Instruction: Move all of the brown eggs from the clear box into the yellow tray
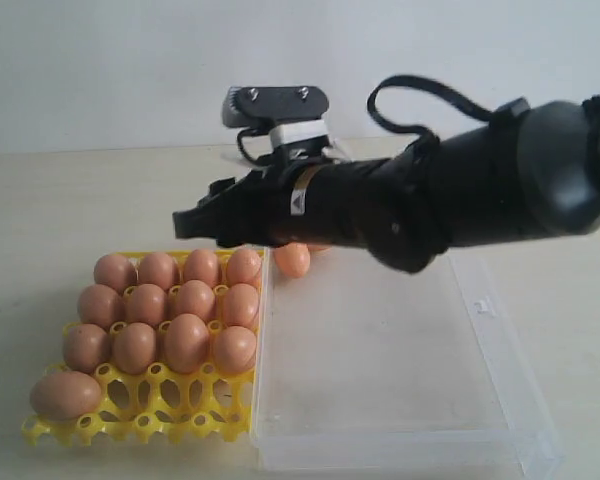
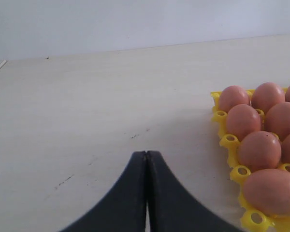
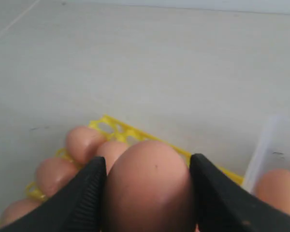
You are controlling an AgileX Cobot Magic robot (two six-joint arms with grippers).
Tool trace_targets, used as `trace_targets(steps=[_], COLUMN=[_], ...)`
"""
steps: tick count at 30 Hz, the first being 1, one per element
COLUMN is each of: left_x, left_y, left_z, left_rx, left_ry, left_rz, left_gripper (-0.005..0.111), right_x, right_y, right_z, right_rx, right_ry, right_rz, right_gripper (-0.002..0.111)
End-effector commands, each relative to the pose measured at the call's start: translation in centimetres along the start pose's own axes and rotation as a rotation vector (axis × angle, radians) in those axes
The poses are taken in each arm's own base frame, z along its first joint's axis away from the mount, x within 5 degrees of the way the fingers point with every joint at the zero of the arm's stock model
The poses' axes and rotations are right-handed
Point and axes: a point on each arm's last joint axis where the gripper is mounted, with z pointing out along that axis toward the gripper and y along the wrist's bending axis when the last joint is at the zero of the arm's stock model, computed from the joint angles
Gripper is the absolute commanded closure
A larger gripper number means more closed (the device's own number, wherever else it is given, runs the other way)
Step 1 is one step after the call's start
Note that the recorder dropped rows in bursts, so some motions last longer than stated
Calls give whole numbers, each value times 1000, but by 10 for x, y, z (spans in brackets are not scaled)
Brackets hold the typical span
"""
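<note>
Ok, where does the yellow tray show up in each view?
Exterior: yellow tray, lower left, beside the clear box.
Left wrist: cut off by the frame edge, beside the shut left end effector.
Right wrist: its rim behind the egg gripped by the right end effector.
Shared: brown eggs in its cups.

No word or number can be read in any view. The only sign is a small dark triangle (image 1: 298,203) on a light band (image 1: 302,190) around the black right arm (image 1: 400,205). It shows in the exterior view, too small and blurred to tell more.
</note>
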Motion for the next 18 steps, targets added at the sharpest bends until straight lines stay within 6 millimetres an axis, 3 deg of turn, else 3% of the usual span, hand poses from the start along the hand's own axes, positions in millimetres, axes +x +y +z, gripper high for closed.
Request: trace_targets(steps=[1, 8, 18], left_x=[-1, -1, -1], left_y=[0, 0, 0], left_z=[0, 0, 0], left_rx=[-4, -4, -4], left_ry=[-1, -1, -1], left_rz=[4, 7, 7], left_gripper=[107, 107, 107], right_x=[15, 36, 72], right_y=[37, 77, 83], right_z=[-7, -5, 15], right_rx=[-125, -276, -302], right_ry=[-80, -157, -102], right_rz=[-67, -134, -155], right_gripper=[108, 108, 108])
